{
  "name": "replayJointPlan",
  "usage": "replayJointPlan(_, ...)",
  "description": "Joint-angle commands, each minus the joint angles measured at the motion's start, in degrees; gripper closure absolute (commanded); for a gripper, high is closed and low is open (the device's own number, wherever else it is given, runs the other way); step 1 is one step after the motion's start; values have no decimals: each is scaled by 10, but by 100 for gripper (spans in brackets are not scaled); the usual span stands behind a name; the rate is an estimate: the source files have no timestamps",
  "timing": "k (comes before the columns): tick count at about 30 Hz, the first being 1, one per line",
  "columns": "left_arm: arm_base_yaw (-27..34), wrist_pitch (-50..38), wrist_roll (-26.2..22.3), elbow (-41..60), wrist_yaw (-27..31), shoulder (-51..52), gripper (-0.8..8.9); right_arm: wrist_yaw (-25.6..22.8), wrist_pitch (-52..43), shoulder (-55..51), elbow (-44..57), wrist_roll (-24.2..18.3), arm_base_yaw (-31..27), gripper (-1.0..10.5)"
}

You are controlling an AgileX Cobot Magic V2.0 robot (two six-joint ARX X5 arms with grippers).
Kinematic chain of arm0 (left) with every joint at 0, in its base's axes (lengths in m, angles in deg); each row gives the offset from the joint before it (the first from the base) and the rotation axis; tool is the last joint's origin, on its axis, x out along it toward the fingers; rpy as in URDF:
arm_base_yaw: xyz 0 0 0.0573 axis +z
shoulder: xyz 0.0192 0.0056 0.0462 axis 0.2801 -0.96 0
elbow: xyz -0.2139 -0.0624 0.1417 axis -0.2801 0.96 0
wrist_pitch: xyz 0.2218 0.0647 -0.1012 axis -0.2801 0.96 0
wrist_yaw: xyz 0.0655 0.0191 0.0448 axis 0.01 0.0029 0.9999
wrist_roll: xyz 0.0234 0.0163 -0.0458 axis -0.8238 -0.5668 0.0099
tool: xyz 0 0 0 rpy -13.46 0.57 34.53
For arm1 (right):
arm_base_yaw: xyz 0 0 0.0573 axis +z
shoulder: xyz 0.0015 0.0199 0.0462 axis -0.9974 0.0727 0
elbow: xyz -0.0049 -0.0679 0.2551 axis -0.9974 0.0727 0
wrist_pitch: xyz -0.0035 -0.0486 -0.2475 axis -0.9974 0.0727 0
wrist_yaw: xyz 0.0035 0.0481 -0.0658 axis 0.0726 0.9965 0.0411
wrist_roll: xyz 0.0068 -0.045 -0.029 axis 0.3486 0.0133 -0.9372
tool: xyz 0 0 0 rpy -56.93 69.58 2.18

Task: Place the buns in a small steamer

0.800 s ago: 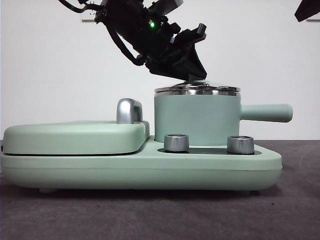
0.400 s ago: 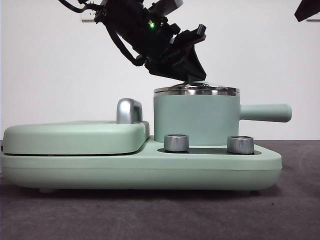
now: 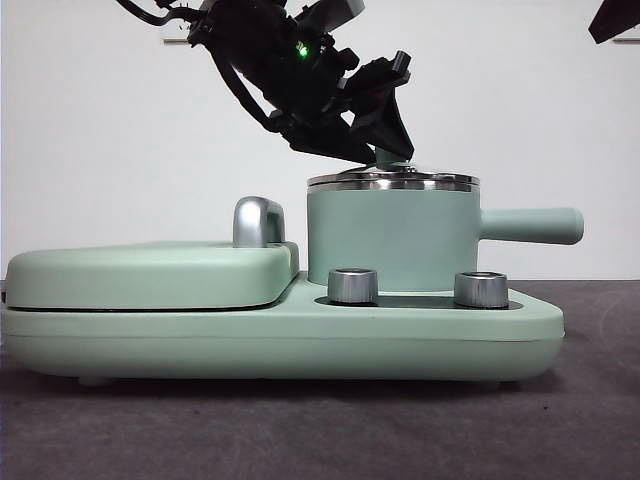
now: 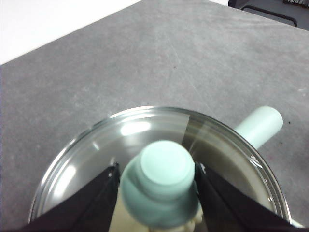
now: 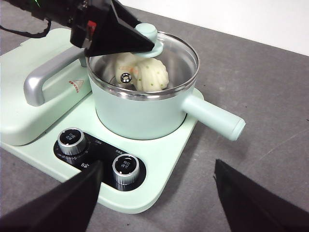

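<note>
The small steamer (image 3: 390, 235) stands on the right side of the green cooker base, its glass lid (image 4: 145, 130) resting on the steel rim. Through the lid in the right wrist view, the speckled twisted bun (image 5: 150, 72) lies inside the steamer (image 5: 140, 108), with a second cream bun (image 5: 121, 62) beside it, partly hidden. My left gripper (image 3: 392, 150) comes down from the upper left. Its jaws are opening around the green lid knob (image 4: 161, 174). My right gripper (image 5: 158, 165) hangs open in front of the cooker, holding nothing.
A flat green griddle cover (image 3: 150, 270) with a chrome handle (image 3: 258, 220) fills the cooker's left half. Two steel dials (image 3: 352, 285) (image 3: 481, 289) sit on the base's front. The steamer's long handle (image 3: 530, 225) sticks out to the right.
The left gripper has opened a little, so more of the knob shows beneath it. The steamer has shifted very slightly left. The lid stays on the rim.
</note>
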Motion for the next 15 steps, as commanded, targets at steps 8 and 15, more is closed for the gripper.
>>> replayJointPlan(8,5,129,41,-11,1,101,557,1,-7,2,-6,6,5,584)
replayJointPlan(15,20,321,52,-11,1,192,566,40,-23,5,-6,3,5,583)
